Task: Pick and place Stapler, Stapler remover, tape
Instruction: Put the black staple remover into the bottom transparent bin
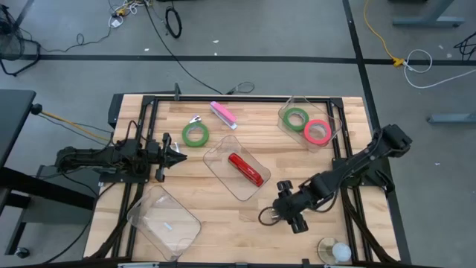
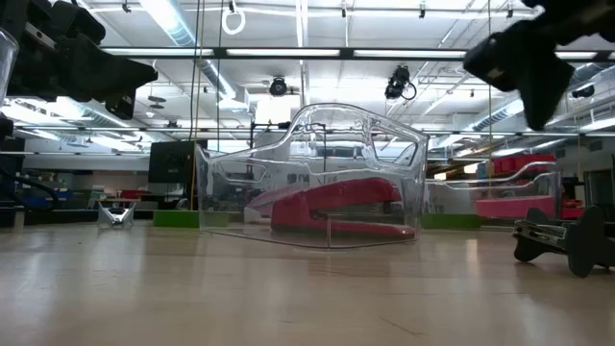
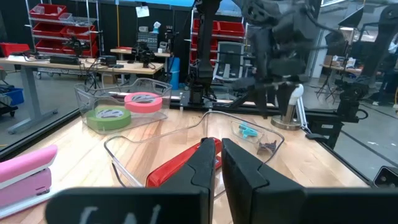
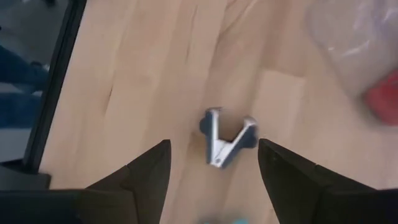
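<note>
Honestly can't read a single word anywhere. The left gripper [image 3: 214,163] has some pale marks on its housing, but they're too smeared to make out, and the red shelf bins [image 3: 46,28] show no labels I can read.

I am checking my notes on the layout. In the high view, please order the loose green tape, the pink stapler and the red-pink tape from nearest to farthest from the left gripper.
From the left gripper, shut, at the table's left:
1. Loose green tape, just beyond the fingertips.
2. Pink stapler, farther along the far edge.
3. Red-pink tape, inside the far-right clear tray.
</note>
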